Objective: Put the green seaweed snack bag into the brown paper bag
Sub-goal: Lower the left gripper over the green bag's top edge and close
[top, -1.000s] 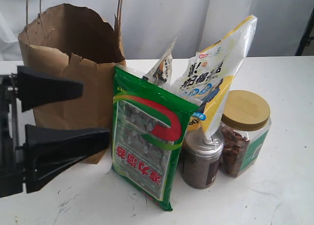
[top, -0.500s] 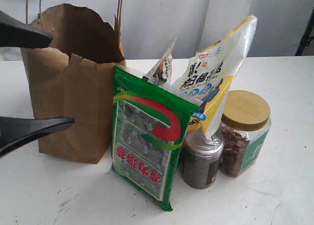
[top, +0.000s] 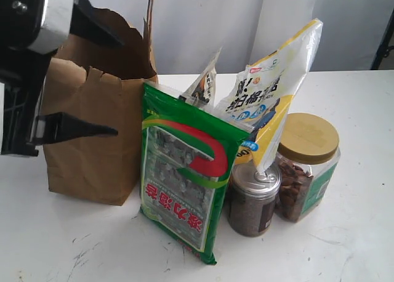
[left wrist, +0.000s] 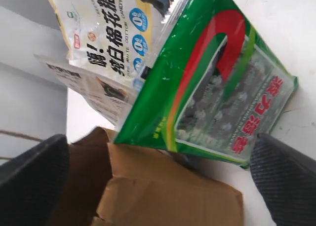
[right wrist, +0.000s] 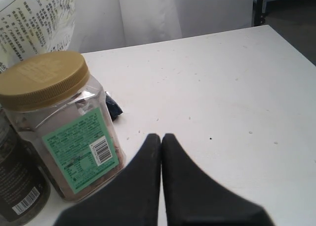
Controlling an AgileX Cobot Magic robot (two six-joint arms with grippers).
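Observation:
The green seaweed snack bag (top: 184, 183) stands upright on the white table, leaning against the right side of the brown paper bag (top: 92, 165). The left wrist view shows the seaweed bag (left wrist: 212, 83) past the paper bag's creased wall (left wrist: 163, 191). My left gripper (top: 120, 88) is open in front of the paper bag's upper left part. One finger is by the rim and the other lies across the bag's front, and nothing sits between them (left wrist: 160, 142). My right gripper (right wrist: 161, 137) is shut and empty over the bare table, beside a jar. It is out of the exterior view.
A yellow-and-white snack bag (top: 277, 91) and a white pouch (top: 203, 85) stand behind the seaweed bag. A clear jar with a gold lid (top: 305, 165) and a small dark can (top: 252, 199) sit to the right. That jar (right wrist: 59, 122) is beside my right gripper.
My left gripper has risen from low at the table's left to the paper bag's upper front and has turned. It stayed open. The bags and jars have not moved.

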